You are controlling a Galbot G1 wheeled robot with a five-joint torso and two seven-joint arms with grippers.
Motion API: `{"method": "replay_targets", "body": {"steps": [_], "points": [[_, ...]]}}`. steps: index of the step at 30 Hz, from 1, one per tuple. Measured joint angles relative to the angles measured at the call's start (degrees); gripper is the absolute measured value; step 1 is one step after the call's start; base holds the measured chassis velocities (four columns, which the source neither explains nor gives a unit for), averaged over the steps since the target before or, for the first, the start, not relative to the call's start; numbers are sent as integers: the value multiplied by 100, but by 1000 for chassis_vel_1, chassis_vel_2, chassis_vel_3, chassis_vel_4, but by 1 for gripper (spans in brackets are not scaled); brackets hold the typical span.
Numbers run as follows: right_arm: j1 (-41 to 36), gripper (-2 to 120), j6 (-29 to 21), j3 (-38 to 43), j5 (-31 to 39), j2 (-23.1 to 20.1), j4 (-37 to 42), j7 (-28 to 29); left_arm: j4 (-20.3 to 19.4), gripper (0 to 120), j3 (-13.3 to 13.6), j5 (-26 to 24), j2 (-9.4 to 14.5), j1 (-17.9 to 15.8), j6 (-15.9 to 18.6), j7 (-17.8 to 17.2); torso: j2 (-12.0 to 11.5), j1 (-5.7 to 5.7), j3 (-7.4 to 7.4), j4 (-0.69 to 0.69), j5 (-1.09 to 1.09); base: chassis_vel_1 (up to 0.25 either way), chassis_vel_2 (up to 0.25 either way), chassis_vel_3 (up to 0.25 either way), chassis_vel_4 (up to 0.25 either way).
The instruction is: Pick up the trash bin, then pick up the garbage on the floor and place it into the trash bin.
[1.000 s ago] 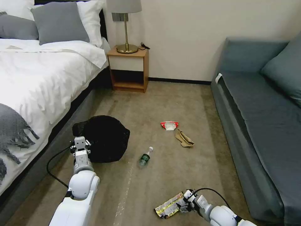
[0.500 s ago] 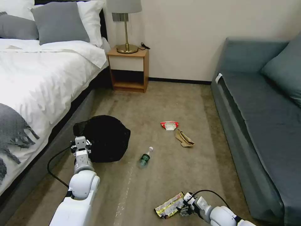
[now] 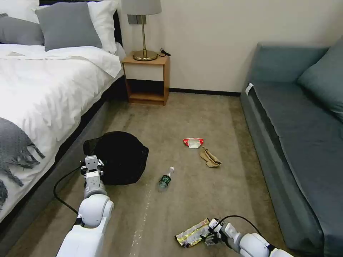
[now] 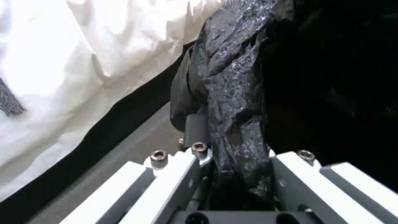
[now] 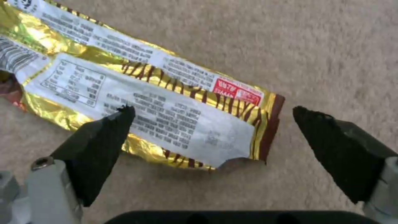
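— Four bits of litter on the carpet; which one sits at the right gripper [image 5: 211,112]?

— The snack wrapper [image 5: 136,93]. Its near end lies between the two black fingertips [image 5: 105,137], which stand wide apart, one over the wrapper's white panel and the other over bare carpet just past the wrapper's brown edge. They have not closed on it.

— And the arm itself?

— The right arm reaches in low from the bottom edge of the head view, gripper [image 3: 211,232] right at the wrapper [image 3: 191,233], close to the floor.

— Where is the rest, taking the wrapper as the mark?

— The bottle [image 3: 166,177] lies beyond it and a little to the left. The red-and-white packet [image 3: 193,142] and the tan scrap [image 3: 210,157] are farther on, toward the sofa [image 3: 293,117] side.

— The bin?

— The trash bin [image 3: 119,157], wrapped in its black bag, is well apart from the wrapper, over by the bed [image 3: 46,82]. The left gripper [image 3: 91,165] is at its near edge, arm stretched forward. In the left wrist view the jaws are clamped on a fold of the black bag [image 4: 232,102] at the rim.
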Motion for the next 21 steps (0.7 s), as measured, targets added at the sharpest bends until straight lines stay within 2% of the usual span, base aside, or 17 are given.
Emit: {"method": "replay_targets", "body": {"steps": [8, 16, 18, 20, 21], "points": [[18, 74, 14, -22, -94, 85, -102, -77, 14, 3, -9, -3, -10, 10, -13, 5, 0, 0, 0, 0, 0, 0, 0, 0, 0], [36, 71, 82, -15, -227, 136, -224, -180, 14, 3, -16, -13, 11, 22, -20, 11, 0, 0, 0, -1, -2, 0, 0, 0, 0], [20, 65, 108, -7, -242, 139, -231, -220, 14, 3, -26, -16, 23, 24, -25, 12, 1, 0, 0, -1, -2, 0, 0, 0, 0], [16, 64, 112, -4, -243, 140, -232, -233, 14, 3, -28, -16, 26, 24, -26, 13, 2, 0, 0, -1, -2, 0, 0, 0, 0], [5, 56, 120, 1, -254, 143, -234, -264, 14, 3, -32, -19, 29, 23, -31, 15, 2, 0, -1, -1, -1, 0, 0, 0, 0]]}}
